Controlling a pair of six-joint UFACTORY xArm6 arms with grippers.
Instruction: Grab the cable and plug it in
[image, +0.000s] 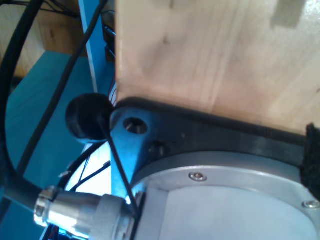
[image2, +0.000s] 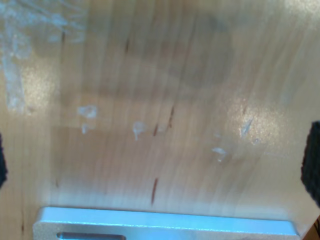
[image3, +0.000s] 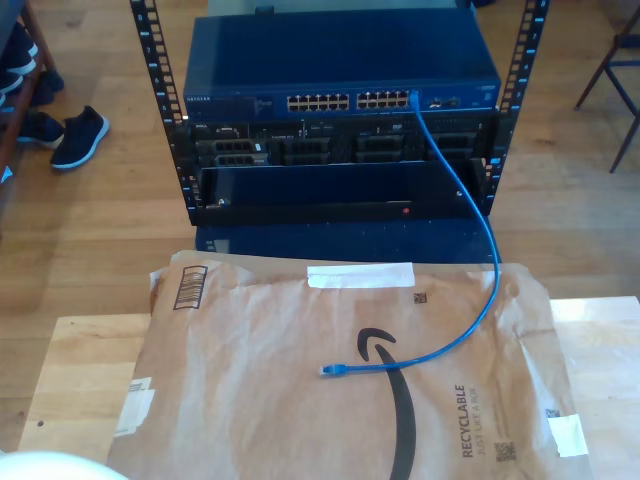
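Note:
The blue cable (image3: 478, 215) has one end plugged into a port (image3: 413, 97) of the blue switch (image3: 340, 70) in the rack. It hangs down in front of the rack onto the brown paper envelope (image3: 250, 400). Its free plug (image3: 329, 371) lies loose near the envelope's middle. My first gripper (image: 159, 160) shows one black pad (image: 312, 152) at the frame's edge, above a metal arm base (image: 225, 200) and pale wood. My second gripper (image2: 156, 165) is open, its black pads (image2: 311, 165) wide apart over bare wood, nothing between them.
The envelope covers most of a wooden table (image3: 70, 380) in front of the rack (image3: 340, 150). Shoes (image3: 78, 135) lie on the floor at the exterior view's left. Chair legs (image3: 615, 70) stand at its upper right. Black arm cables (image: 20, 100) run beside the first gripper.

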